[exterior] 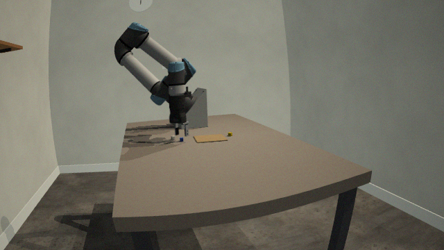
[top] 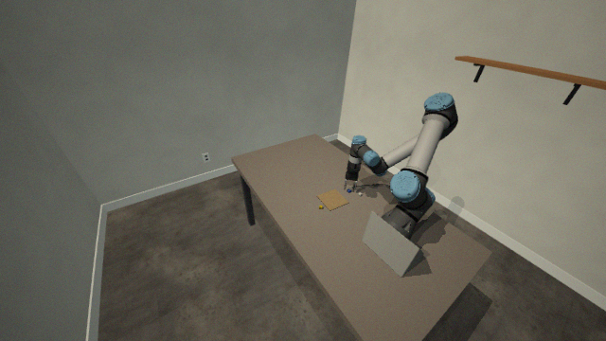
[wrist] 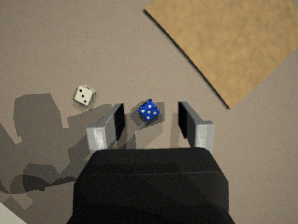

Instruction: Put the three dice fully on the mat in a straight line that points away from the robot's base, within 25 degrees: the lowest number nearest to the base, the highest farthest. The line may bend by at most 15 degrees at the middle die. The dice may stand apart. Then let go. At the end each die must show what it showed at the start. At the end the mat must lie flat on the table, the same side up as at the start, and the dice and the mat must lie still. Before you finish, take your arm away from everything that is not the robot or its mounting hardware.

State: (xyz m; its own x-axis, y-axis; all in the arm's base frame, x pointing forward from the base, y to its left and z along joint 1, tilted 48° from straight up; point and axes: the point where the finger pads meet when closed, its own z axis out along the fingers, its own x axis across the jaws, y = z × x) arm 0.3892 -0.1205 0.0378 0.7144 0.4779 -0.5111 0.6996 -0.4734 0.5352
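Observation:
A blue die (wrist: 149, 111) (top: 349, 190) (exterior: 181, 139) lies on the table beside the tan mat (wrist: 226, 23) (top: 332, 199) (exterior: 210, 138). My gripper (wrist: 151, 113) (top: 349, 186) (exterior: 181, 132) is open and hangs straight above the blue die, one finger on each side of it, a little above the table. A white die (wrist: 83, 95) (top: 360, 193) (exterior: 173, 138) lies on the table close by, on the robot's side of the blue one. A yellow die (top: 321, 206) (exterior: 229, 134) lies on the table at the mat's opposite side. No die is on the mat.
The brown table (top: 294, 161) (exterior: 225, 173) carries a grey wedge-shaped block (top: 389, 243) (exterior: 199, 111) near the robot's base (top: 407, 213). A wooden shelf (top: 535, 72) hangs on the wall behind the robot.

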